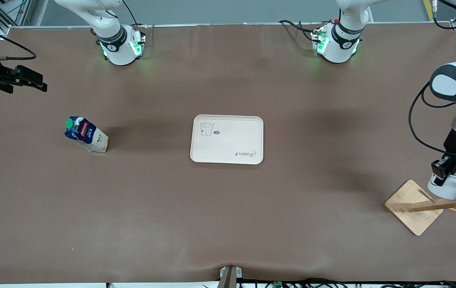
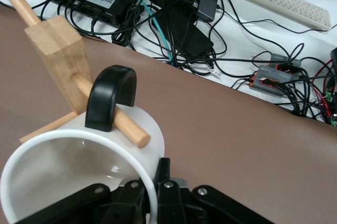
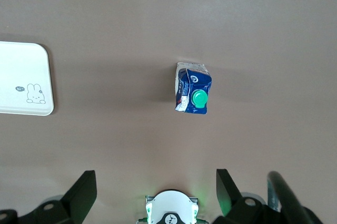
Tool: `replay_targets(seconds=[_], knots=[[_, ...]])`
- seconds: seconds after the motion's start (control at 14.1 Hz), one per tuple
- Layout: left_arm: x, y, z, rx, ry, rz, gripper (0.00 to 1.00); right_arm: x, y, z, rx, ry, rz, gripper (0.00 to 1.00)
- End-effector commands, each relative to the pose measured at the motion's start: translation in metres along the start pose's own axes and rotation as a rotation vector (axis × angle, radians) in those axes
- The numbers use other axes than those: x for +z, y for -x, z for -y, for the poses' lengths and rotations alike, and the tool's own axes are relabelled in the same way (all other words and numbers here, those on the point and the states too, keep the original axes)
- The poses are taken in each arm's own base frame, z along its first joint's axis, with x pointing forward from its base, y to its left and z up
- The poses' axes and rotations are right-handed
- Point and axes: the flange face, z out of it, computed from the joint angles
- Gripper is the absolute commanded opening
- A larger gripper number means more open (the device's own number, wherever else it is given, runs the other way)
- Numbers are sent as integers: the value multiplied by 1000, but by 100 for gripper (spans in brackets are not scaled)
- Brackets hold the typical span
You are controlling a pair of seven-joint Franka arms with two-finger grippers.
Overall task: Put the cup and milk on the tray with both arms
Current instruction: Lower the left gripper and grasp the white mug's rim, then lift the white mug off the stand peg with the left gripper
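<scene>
Gripping the rim of the cup [image 1: 453, 182], the left gripper [image 1: 447, 168] has its black fingers clamped on the thin white wall at the left arm's end of the table. The cup, smooth glazed white with a glossy black loop handle [image 2: 109, 95], hangs by that handle on a round wooden peg [image 2: 118, 123] of the bamboo rack [image 1: 413, 208]. The rack has a pale square base with visible grain and a squared block post; in the front view it leans toward the left arm's end of the table.

The right gripper [image 1: 26, 80] hangs high over the right arm's end of the table, jaws spread wide, matte black fingers [image 3: 81, 195] well apart, holding nothing; this arm waits.

The milk [image 1: 86, 134] stands upright on the brown mat [image 1: 228, 216], toward the right arm's end: small gable-top carton, dark blue above, white below, red label, round green cap [image 3: 199, 99].

The tray [image 1: 227, 139] lies flat mid-table, between milk and cup, well apart from both. Cream, matte, rectangular, rounded corners, low raised rim, small animal outline and script lettering on its surface.
</scene>
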Motion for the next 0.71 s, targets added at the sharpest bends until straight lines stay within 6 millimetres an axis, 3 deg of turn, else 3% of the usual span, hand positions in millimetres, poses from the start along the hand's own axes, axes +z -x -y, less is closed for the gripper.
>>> replay_targets(seconds=[0.0, 0.64], knots=[[-28, 5, -18, 26, 16, 52, 0, -6, 7, -2, -6, -20, -10, 100], [-50, 13, -65, 37, 35, 245, 0, -6, 8, -2, -5, -22, -10, 100]])
